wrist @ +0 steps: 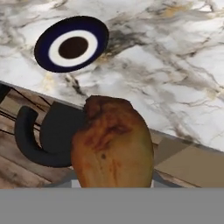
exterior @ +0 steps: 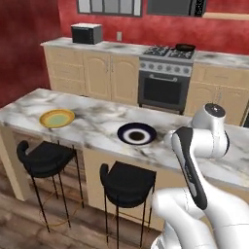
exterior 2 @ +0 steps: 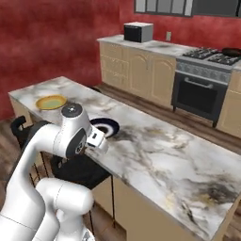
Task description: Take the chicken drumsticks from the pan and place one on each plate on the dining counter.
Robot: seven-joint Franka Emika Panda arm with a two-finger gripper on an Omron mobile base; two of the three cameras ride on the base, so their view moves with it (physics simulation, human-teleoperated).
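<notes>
One chicken drumstick (wrist: 113, 144), glossy orange-brown, hangs close in front of the hand camera with my gripper (exterior 2: 97, 139) shut on it; it hides the fingertips. It hovers over the near edge of the dining counter (exterior: 97, 119), just short of the dark-rimmed plate (wrist: 72, 43) (exterior: 137, 133), which holds nothing. The yellow-rimmed plate (exterior: 57, 118) (exterior 2: 51, 101) lies further left on the same marble top and also holds nothing. The pan (exterior: 185, 47) (exterior 2: 231, 51) sits on the stove at the far wall; its inside cannot be made out.
Two black stools (exterior: 46, 158) (exterior: 127, 182) stand under the counter's near side, one of them right below the hand (wrist: 43, 135). The stove with oven (exterior: 164, 78) and a grey microwave (exterior: 86, 33) line the back wall.
</notes>
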